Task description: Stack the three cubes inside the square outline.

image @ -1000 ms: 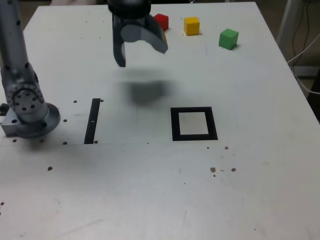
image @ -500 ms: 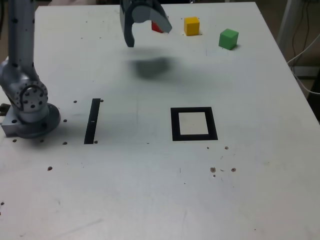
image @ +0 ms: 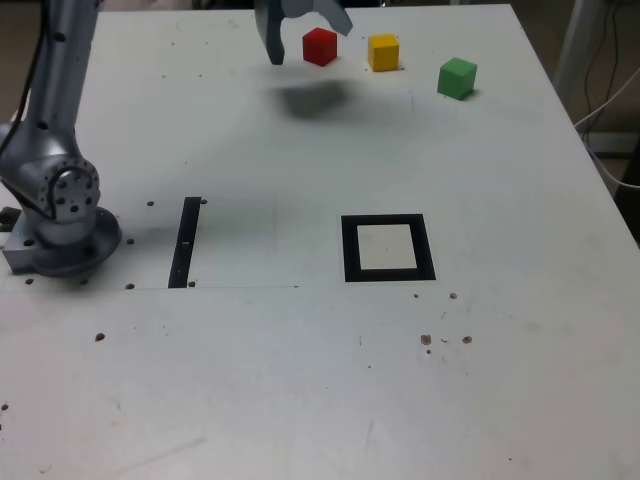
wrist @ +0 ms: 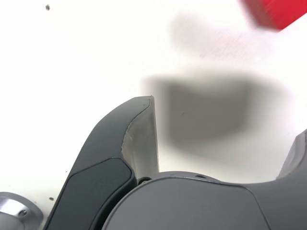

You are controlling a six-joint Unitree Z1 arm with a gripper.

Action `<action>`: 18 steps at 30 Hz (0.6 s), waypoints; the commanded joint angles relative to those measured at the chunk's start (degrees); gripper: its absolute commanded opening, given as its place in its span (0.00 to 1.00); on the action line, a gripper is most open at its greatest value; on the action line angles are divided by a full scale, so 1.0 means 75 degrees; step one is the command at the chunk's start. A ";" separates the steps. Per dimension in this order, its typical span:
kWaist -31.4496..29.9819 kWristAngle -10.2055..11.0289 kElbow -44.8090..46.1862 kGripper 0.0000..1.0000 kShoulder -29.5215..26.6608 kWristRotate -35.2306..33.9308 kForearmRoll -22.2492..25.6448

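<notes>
With its jaws spread wide and empty, the gripper (image: pixel 303 30) hangs just beside the red cube (image: pixel 320 46) at the table's far edge, and should probably centre over it squarely before descending to grasp.

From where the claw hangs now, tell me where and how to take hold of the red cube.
Grip the red cube across two opposite flat side faces, coming straight down from above. It sits flat and upright, apart from the yellow cube on the exterior view's right, so the open claw likely fits either side.
</notes>
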 commanded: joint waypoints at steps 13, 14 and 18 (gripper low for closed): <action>0.0456 -0.0099 -0.2161 0.99 0.1401 -0.0143 0.0882; 0.0465 -0.0107 -0.2290 0.99 0.1473 -0.0185 0.0944; 0.0487 -0.0154 -0.2705 0.99 0.1708 -0.0328 0.1131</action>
